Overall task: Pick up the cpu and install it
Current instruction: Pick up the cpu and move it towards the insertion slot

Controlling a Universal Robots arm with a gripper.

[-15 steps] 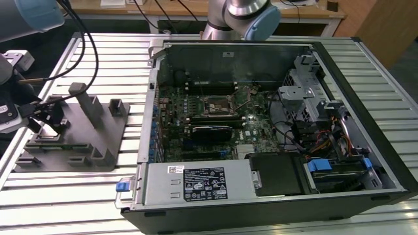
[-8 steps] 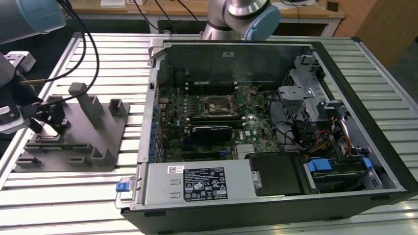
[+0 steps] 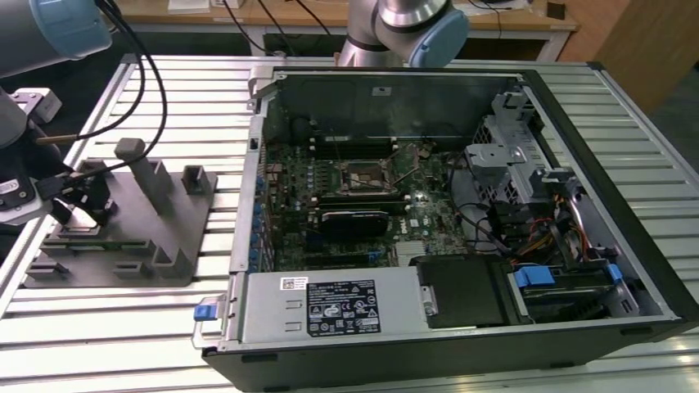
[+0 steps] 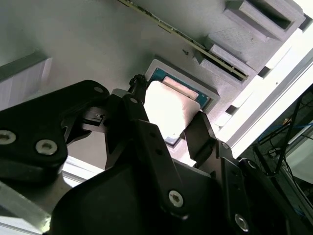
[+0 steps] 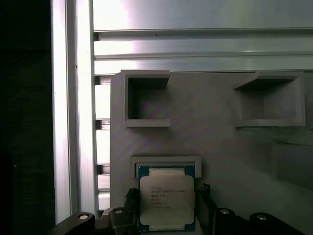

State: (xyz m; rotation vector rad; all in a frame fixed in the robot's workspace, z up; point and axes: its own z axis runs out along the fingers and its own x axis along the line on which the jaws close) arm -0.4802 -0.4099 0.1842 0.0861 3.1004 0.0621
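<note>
The cpu, a flat square chip with a pale silvery top and green rim, lies in a shallow framed recess of the grey holder block. My gripper is down over it. One black finger is just beside one side edge and the other finger just beside the opposite edge. The second wrist view shows the same pose, with the cpu between the fingertips. In the exterior view my gripper hangs over the holder block at the exterior view's left. The motherboard socket lies inside the open computer case.
The open computer case fills the exterior view's middle and right, with a power supply at the front and cables beside the board. Upright posts rise from the holder block. Square pockets sit beyond the cpu recess.
</note>
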